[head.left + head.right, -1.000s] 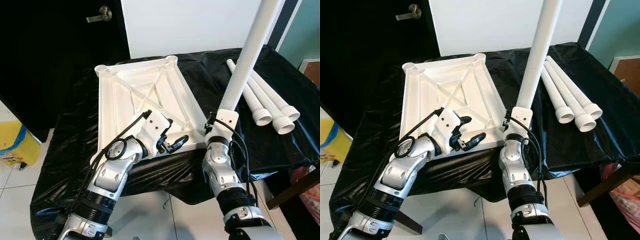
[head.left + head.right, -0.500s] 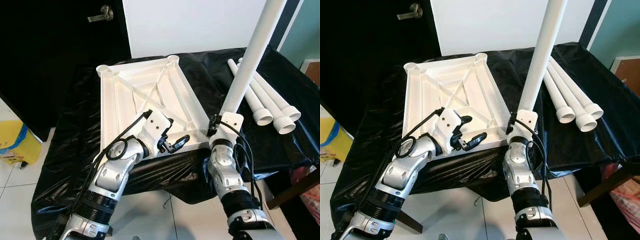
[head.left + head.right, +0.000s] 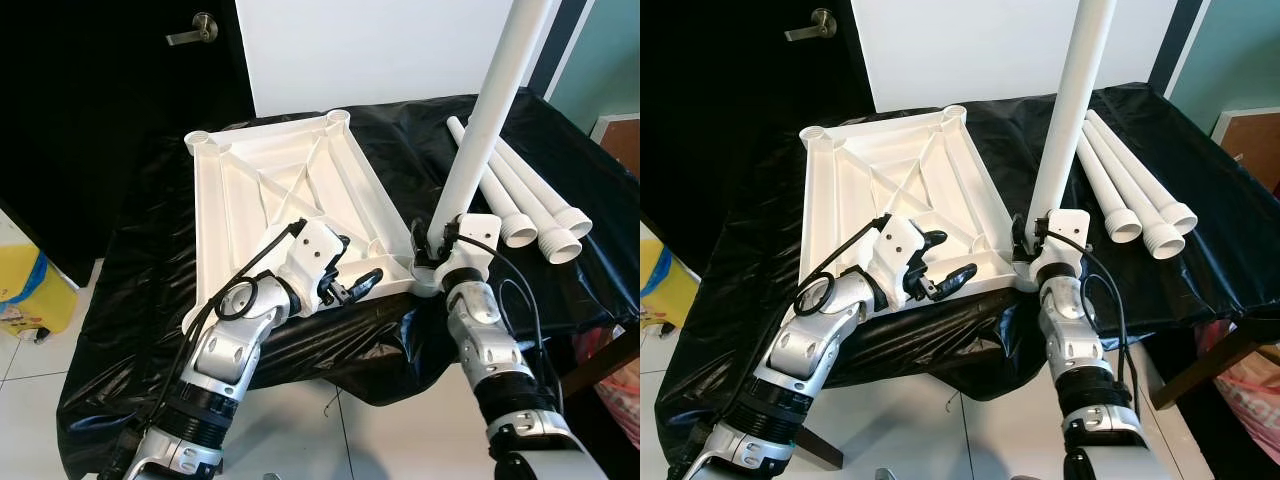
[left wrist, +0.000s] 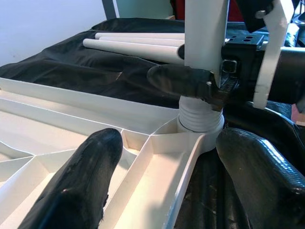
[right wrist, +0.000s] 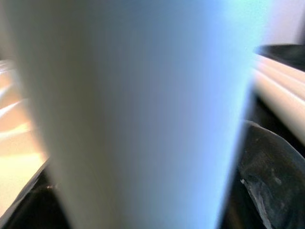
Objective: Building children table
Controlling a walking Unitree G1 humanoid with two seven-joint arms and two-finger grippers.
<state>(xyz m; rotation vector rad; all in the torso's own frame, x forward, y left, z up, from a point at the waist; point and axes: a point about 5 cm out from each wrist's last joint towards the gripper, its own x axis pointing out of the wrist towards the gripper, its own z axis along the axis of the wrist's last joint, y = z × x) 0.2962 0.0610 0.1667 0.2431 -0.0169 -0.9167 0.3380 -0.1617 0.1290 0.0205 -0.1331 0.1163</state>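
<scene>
Item: white tabletop [image 3: 270,190], lying upside down on a surface draped in black plastic sheeting [image 3: 140,300], its ribbed underside facing up, with round sockets showing at the corners.

Item: upright table leg [image 3: 490,110], white tube, standing nearly vertical and leaning slightly, its threaded lower end sitting in the tabletop's near corner socket [image 4: 193,138] on the robot's right.

Item: right gripper [image 3: 436,243], open around the upright table leg just above the socket; one black finger is showing against the tube in the left wrist view, and the right wrist view is showing the tube's white surface close up and blurred.

Item: left gripper [image 3: 350,281], resting over the near edge of the tabletop, just beside the socket; its two black fingers [image 4: 81,191] are spreading apart with nothing between them, one over the ribbed interior, the other out over the black sheeting.

Item: three spare legs [image 3: 520,200], white tubes, lying side by side on the sheeting to the robot's right, well apart from the tabletop, threaded ends pointing toward the near edge.

Item: dark door [image 3: 110,110] with lever handle [image 3: 195,29], standing behind the work surface; yellow container [image 3: 25,290] sitting on the tiled floor at the robot's left
</scene>
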